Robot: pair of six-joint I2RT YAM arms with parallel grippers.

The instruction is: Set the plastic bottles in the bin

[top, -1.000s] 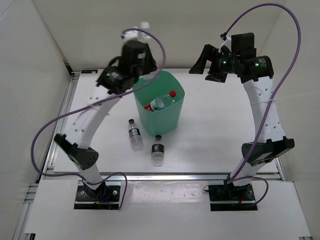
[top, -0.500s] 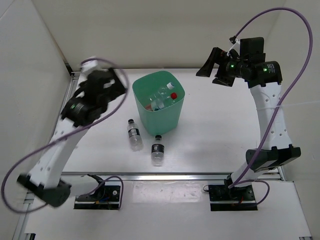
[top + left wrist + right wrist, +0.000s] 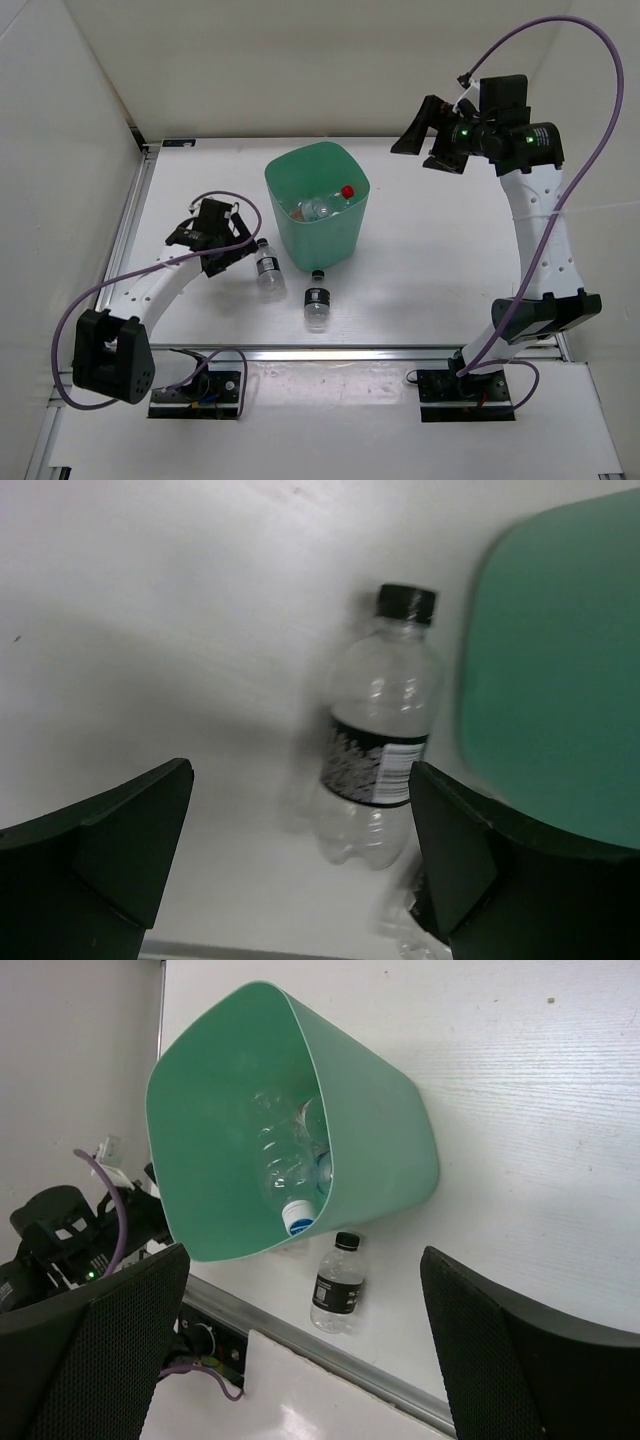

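Note:
The mint-green bin point(image 3: 335, 240) point(image 3: 390, 1130) stands mid-table with clear plastic bottles inside, one red-capped point(image 3: 347, 190) and one with a white and blue cap point(image 3: 298, 1216). Two dark-labelled, black-capped bottles lie on the table in front of it, one at its left point(image 3: 268, 268) point(image 3: 380, 750) and one nearer the front edge point(image 3: 316, 302) point(image 3: 337, 1285). My left gripper point(image 3: 238, 246) point(image 3: 300, 780) is low over the table just left of the first bottle, open and empty, with the bin wall point(image 3: 560, 680) beyond. My right gripper point(image 3: 422, 140) point(image 3: 305, 1252) hangs high at the right, open and empty.
White enclosure walls stand at the left, back and right. An aluminium rail point(image 3: 330, 350) runs along the table's front edge. Purple cables loop from both arms point(image 3: 150, 275). The left arm's wrist shows at the left edge of the right wrist view point(image 3: 60, 1235).
My left arm swung from above the bin down to the table at its left. The clear bottle it held is now in the bin and its jaws are open. The right arm shifted slightly right.

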